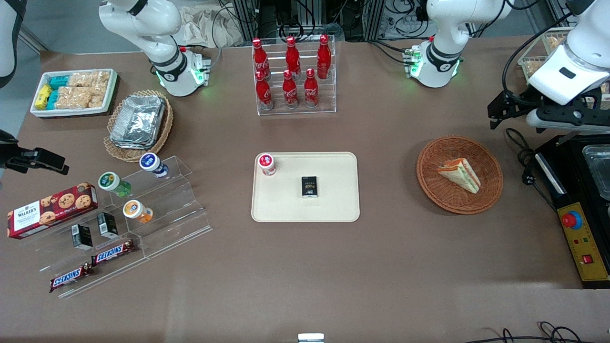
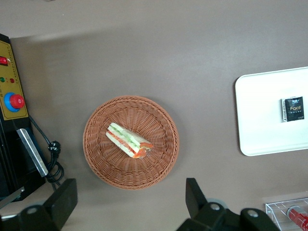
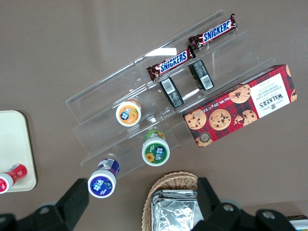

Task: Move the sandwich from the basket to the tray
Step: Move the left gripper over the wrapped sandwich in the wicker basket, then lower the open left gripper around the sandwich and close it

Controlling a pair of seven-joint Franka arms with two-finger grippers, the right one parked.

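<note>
Jaws stood wide apart and empty on the left arm's black two-finger gripper (image 2: 130,207), which hung above the brown table (image 1: 381,267), over the round reddish-brown wicker basket's (image 2: 98,159) rim farther from the front camera. Small triangular white-bread sandwich (image 2: 129,140) lay inside that basket, untouched. Cream-beige rectangular plastic tray (image 1: 333,209) sat well apart toward the table's middle, holding a small black packet (image 1: 310,186) and a red-capped bottle (image 1: 267,164).

The sandwich (image 1: 460,174) lies in the basket (image 1: 491,195), which sits toward the working arm's end of the table, well apart from the tray (image 1: 333,209). On the tray stand a small bottle (image 1: 267,164) and a small box (image 1: 310,186). The gripper (image 2: 130,199) hangs above the table just beside the basket, fingers spread apart.
</note>
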